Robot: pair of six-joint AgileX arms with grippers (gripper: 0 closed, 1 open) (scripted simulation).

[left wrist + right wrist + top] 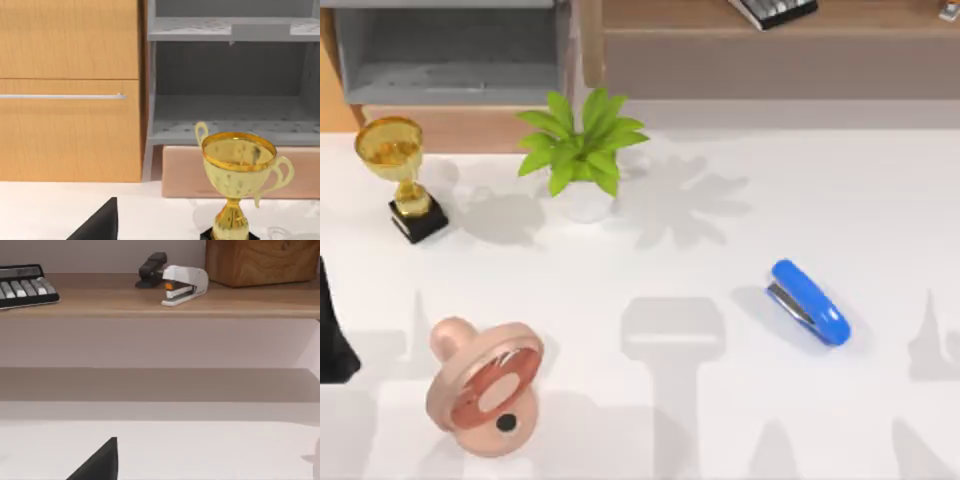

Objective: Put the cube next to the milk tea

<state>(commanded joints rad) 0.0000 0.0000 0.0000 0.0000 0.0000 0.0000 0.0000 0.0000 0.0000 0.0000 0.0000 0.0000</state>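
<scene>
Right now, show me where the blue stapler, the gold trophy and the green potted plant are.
blue stapler [809, 302]: top view, middle of its blue upper arm.
gold trophy [239, 160]: left wrist view, front of its cup.
green potted plant [582, 150]: top view, centre of its leaves.

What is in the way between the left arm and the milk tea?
Nothing visible is. The left arm sits at the table's left edge, with bare table between it and the milk tea, which stands on its base. The trophy stands farther back, off that path.
</scene>
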